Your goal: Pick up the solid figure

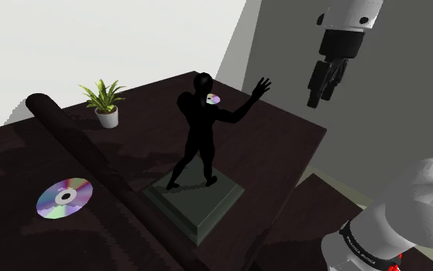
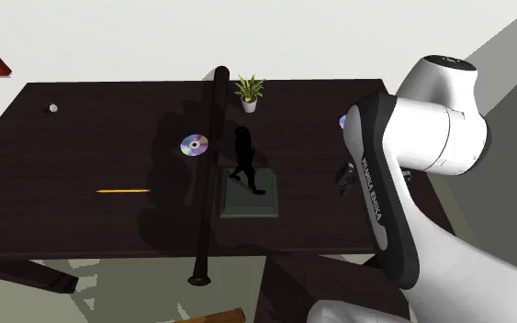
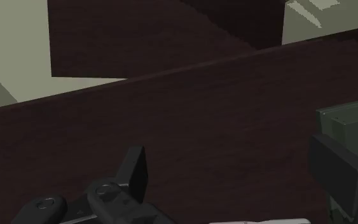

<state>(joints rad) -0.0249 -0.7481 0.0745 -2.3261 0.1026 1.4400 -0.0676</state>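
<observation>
Shoulder view: end effector [image 1: 318,96] over table [image 1: 284,146] edge, clear of figure [image 1: 199,135].

Setting: home room | Evidence: dark wooden table [image 2: 82,220], potted plant [image 1: 105,101], disc [image 1: 64,198], pale walls [image 1: 91,38]

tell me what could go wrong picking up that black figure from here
The black human-shaped figure stretches an arm toward the side where the open jaws hang; approaching from there could clip it.
Its dark green square base sits close beside the long dark cylinder, so a lift might nudge that.
</observation>
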